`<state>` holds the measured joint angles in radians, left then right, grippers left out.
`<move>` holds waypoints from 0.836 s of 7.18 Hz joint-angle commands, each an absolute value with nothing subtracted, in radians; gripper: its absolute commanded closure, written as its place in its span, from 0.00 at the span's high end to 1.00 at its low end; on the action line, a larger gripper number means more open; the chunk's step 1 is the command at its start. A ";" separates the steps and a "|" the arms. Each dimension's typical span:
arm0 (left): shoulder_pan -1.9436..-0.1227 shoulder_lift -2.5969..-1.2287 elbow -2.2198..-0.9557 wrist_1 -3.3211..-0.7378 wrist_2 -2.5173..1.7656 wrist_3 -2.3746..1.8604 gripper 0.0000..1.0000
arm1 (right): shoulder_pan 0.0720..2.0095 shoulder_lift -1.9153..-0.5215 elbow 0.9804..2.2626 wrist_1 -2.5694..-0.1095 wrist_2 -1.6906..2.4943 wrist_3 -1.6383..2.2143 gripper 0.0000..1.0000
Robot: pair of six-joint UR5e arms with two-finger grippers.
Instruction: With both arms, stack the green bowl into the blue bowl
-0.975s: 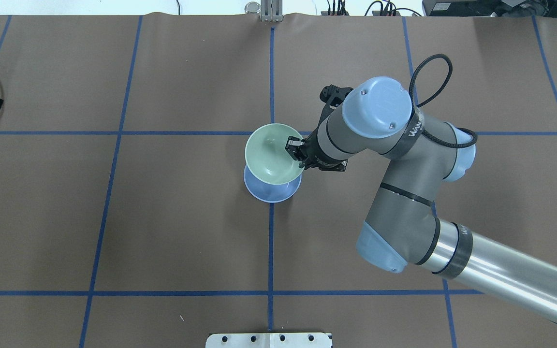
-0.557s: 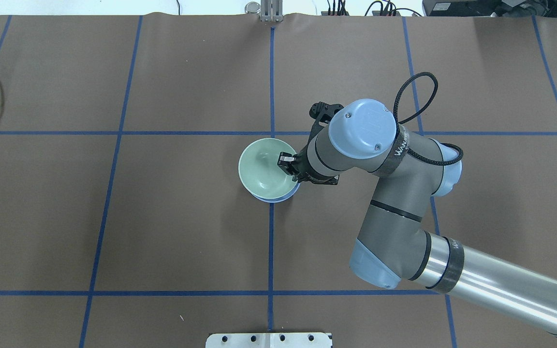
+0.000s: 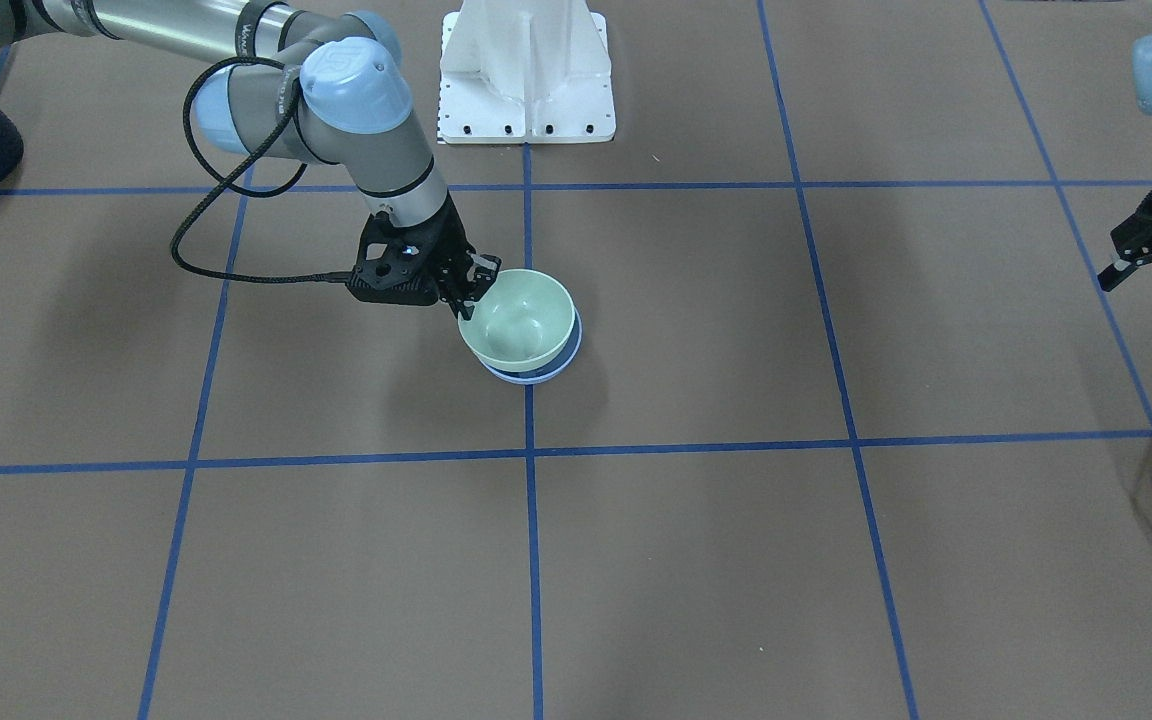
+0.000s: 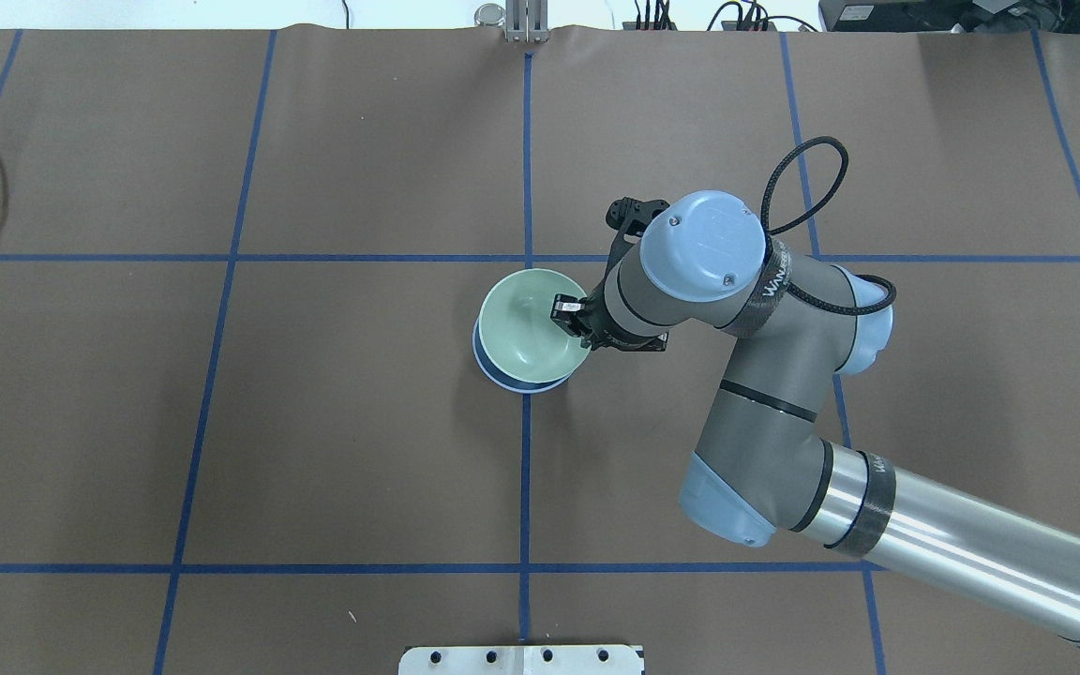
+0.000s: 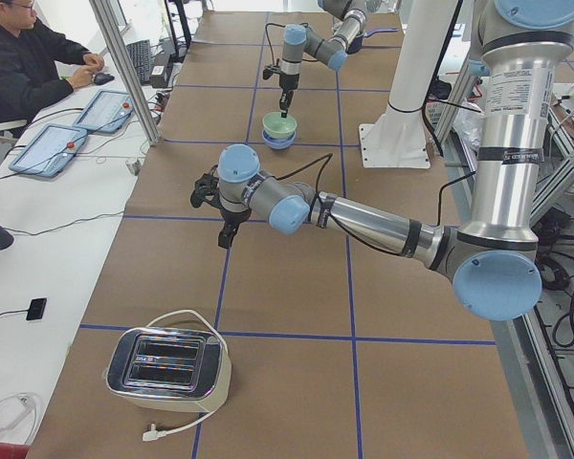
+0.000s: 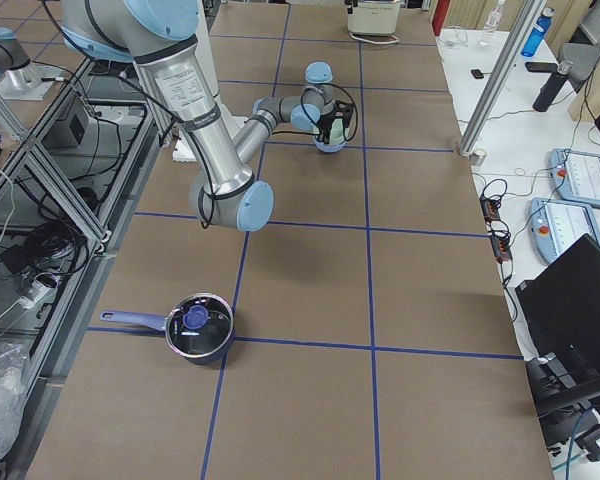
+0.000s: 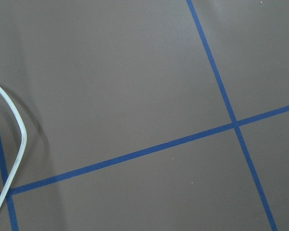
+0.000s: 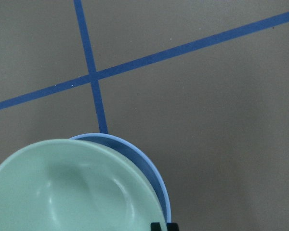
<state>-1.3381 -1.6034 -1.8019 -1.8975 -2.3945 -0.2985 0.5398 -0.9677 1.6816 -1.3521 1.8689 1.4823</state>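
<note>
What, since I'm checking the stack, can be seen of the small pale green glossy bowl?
The small round pale mint-green bowl is smooth, glossy, empty and mouth up. It sits nested in the periwinkle-blue bowl, slightly off-centre, so a blue crescent shows. The right gripper pinches its rim, one finger inside. The stack stands on a blue tape line of the brown table.
</note>
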 commanded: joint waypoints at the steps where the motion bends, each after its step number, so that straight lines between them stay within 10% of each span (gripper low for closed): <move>1: -1.342 -1.597 -1.802 -1.898 -2.399 -0.298 0.97 | 0.541 -0.965 1.677 -1.345 1.868 1.482 0.00; 6: -1.344 -1.591 -1.804 -1.899 -2.399 -0.298 0.97 | 0.540 -0.956 1.620 -1.267 1.868 1.491 0.00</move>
